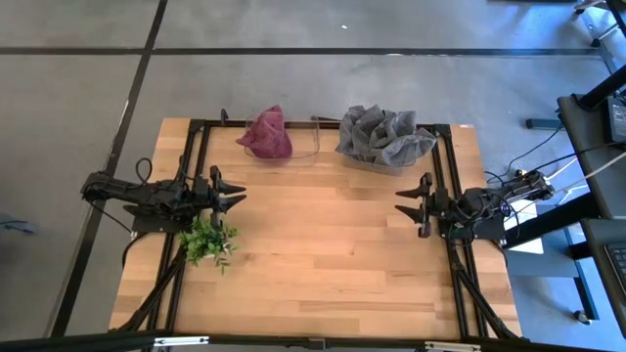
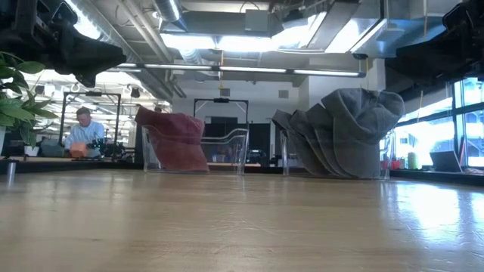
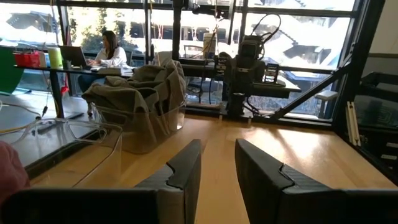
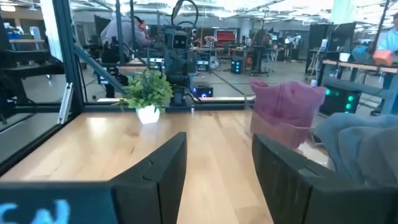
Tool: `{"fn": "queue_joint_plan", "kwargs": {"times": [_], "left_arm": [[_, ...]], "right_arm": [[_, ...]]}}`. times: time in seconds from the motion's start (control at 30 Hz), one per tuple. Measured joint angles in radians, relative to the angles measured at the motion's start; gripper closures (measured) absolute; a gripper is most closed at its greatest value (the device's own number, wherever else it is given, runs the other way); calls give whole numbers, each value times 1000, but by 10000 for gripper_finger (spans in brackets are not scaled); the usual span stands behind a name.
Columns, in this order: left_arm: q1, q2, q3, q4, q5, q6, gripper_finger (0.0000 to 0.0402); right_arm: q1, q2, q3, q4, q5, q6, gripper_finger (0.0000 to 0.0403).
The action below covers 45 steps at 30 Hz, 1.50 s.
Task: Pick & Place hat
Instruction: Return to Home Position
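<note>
We see the left tool (image 1: 239, 194) and right tool (image 1: 400, 202) at the counter's (image 1: 323, 259) sides, each parted and empty. The gray caps (image 1: 383, 135) sit heaped in the right bin (image 1: 364, 164). Piled above its rim, they could slide out.

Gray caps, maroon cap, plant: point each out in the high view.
gray caps (image 1: 383, 137), high view, middle of the pile.
maroon cap (image 1: 267, 135), high view, its crown.
plant (image 1: 207, 241), high view, its leaves.

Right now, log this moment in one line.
gray caps in right bin | red cap in left bin | left gripper open, empty | right gripper open, empty
</note>
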Motion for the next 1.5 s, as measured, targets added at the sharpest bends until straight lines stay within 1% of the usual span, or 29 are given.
{"fn": "queue_joint_plan", "kwargs": {"times": [0.13,0.2,0.33,1.5], "left_arm": [[0,0,0,0,0,0,306],[0,0,0,0,0,0,306],[0,0,0,0,0,0,306],[0,1,0,1,0,0,306]], "right_arm": [[0,0,0,0,21,26,221],[-1,0,0,0,31,7,221],[-1,0,0,0,32,-14,221],[-1,0,0,1,32,-13,221]]}}
